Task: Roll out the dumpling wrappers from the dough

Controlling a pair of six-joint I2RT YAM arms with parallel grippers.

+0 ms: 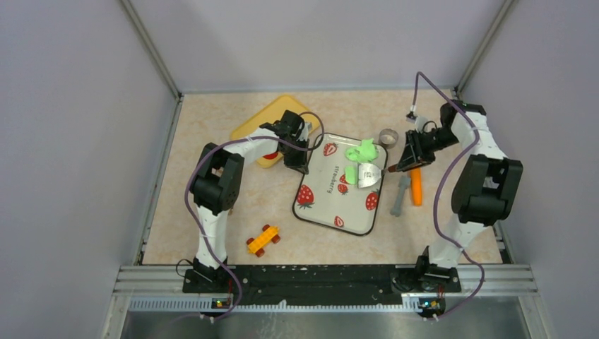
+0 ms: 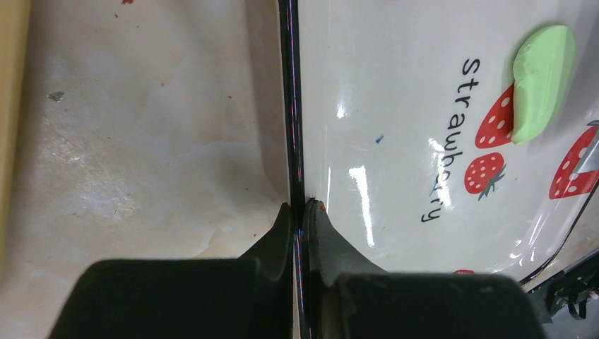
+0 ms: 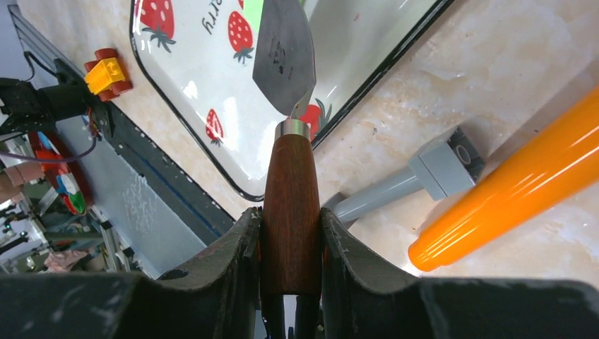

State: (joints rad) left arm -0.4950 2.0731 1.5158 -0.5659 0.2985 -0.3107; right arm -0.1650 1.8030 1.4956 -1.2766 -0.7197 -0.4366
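A ragged lump of green dough point(image 1: 364, 150) lies at the far end of the strawberry-print tray point(image 1: 321, 201). A flat green oval piece of dough point(image 1: 351, 174) point(image 2: 542, 81) lies just nearer, beside the metal blade point(image 1: 368, 175) point(image 3: 284, 49) of a scraper. My right gripper point(image 1: 404, 164) point(image 3: 291, 215) is shut on the scraper's wooden handle point(image 3: 291, 205), with the blade held over the tray. A sliver of green point(image 3: 252, 10) shows at the blade's far edge. My left gripper point(image 1: 297, 166) point(image 2: 300, 210) is shut on the tray's black rim point(image 2: 294, 127) at its left side.
An orange rolling pin point(image 1: 417, 185) point(image 3: 523, 191) and a grey tool point(image 1: 400, 195) point(image 3: 424, 176) lie right of the tray. A small metal cup point(image 1: 388, 135) stands behind it. A yellow board point(image 1: 272, 120) lies at the back left, a toy car point(image 1: 263, 239) point(image 3: 106, 70) near the front.
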